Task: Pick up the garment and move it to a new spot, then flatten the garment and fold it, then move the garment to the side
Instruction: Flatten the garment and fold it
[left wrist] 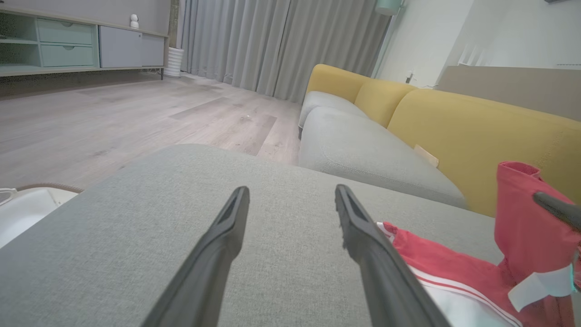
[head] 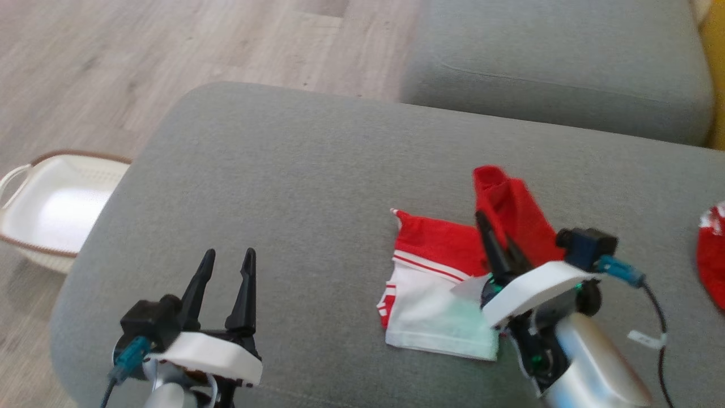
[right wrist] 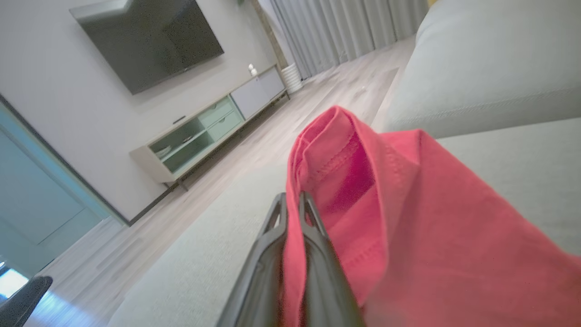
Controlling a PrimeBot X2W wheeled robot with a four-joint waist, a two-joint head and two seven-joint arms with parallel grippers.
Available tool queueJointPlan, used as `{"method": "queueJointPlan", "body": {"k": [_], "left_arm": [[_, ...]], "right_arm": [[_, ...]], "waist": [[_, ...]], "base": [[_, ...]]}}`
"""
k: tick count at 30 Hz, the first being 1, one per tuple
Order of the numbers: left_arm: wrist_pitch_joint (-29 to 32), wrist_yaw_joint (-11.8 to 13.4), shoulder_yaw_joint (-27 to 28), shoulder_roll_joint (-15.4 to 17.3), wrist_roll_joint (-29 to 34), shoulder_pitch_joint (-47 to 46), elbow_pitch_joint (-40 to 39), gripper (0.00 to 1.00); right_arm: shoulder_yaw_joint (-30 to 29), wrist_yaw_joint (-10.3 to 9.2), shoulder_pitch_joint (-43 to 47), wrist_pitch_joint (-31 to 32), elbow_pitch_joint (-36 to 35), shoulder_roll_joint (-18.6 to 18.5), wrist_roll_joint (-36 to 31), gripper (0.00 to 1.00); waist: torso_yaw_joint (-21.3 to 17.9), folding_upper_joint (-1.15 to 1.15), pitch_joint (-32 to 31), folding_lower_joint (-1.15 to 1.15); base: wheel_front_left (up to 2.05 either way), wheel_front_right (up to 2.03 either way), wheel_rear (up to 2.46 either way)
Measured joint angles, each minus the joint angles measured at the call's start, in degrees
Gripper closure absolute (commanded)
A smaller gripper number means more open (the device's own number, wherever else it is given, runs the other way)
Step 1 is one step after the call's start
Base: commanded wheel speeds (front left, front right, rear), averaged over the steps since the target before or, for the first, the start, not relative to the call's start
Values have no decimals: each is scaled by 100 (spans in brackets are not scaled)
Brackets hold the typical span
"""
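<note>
Two grippers are showing. The left gripper [head: 229,255] is hovering over the near left part of the grey seat cushion [head: 294,164] with its two fingers standing wide apart and holding nothing. The right gripper [head: 494,238] is pinching a fold of the red jersey [head: 436,249] between its closed fingers; in the right wrist view the red cloth is passing right between the two dark fingers [right wrist: 317,254].

One jersey is lying on this cushion, right of the middle. Its white sleeve with red stripes is resting flat, and a red part is standing up at the right gripper.

A second grey cushion [head: 555,62] is sitting behind. One white basket [head: 51,209] is standing on the floor at the left, partly cut off by the edge.

A second red garment [head: 712,255] is lying at the right edge, mostly cut off. The right wrist is hiding the near right corner of the jersey, and any letters on it are not readable.
</note>
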Motion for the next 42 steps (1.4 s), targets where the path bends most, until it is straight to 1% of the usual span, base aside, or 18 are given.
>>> {"method": "queueJointPlan", "body": {"k": [4, 11, 13, 17, 18, 19, 22, 26, 28, 30, 34, 35, 37, 39, 42], "left_arm": [[0, -2, -49, 0, 0, 1, 15, 0], [0, -18, -114, 2, 0, -1, 67, 0], [0, -44, -144, 2, -3, -4, 67, 0], [0, -44, -220, 1, -49, -7, 70, 0], [0, -44, -223, 1, -59, -8, 76, 0], [0, -44, -225, 1, -59, -10, 81, 0], [0, -44, -223, 1, -59, -12, 96, 0], [0, -26, -194, 2, -58, -20, 109, 0], [0, -26, -192, 1, -58, -20, 108, 0], [0, -26, -189, 1, -58, -20, 105, 0], [0, -9, -174, 1, -58, -17, 73, 0], [0, 8, -155, 1, -59, -13, 12, 0], [0, 14, -118, 0, -59, -10, -78, 0], [0, 41, -85, 1, -59, -9, -149, 0], [0, 88, -55, 0, -60, -8, -285, 0]], "right_arm": [[421, 0, -7, -181, 310, 1, 218, 100], [909, 0, -77, -476, 1090, -2, 466, 100], [1065, 0, -196, -548, 1281, -2, 469, 100], [1259, 0, -502, -703, 1578, -4, 714, 100], [1333, 0, -558, -708, 1644, -5, 779, 33], [1469, 0, -595, -702, 1692, -12, 894, 0], [2039, 0, -619, -649, 1612, -26, 1203, 0], [2742, 0, -623, -644, 1155, -22, 1726, 0], [2892, 0, -647, -676, 1095, -13, 1811, 0], [2885, 0, -723, -777, 1147, -14, 1817, 0], [2602, 0, -992, -964, 1414, -15, 1534, 0], [2341, 0, -1109, -1038, 1628, -24, 1079, 0], [2002, 0, -1133, -1091, 1717, -82, 690, 0], [1641, 0, -1120, -1123, 1718, -210, 412, 0], [1078, 0, -1046, -1163, 1546, -499, -130, 0]], "waist": [[242, 0, 30, 0], [630, 0, 150, 0], [713, 0, 213, 0], [844, 0, 332, 0], [870, 0, 355, 0], [893, 0, 373, 0], [919, 0, 413, 0], [847, 0, 385, 0], [778, 0, 357, 0], [688, 0, 324, 0], [448, 0, 257, 0], [301, 0, 226, 0], [142, 0, 197, 0], [-21, 0, 173, 0], [-266, 0, 148, 0]], "base": [[0, 0, 0], [0, 0, 0], [0, 0, 0], [0, 0, 0], [0, 0, 0], [0, 0, 0], [0, 0, 0], [0, 0, 0], [0, 0, 0], [0, 0, 0], [0, 0, 0], [0, 0, 0], [0, 0, 0], [0, 0, 0], [0, 0, 0]]}}
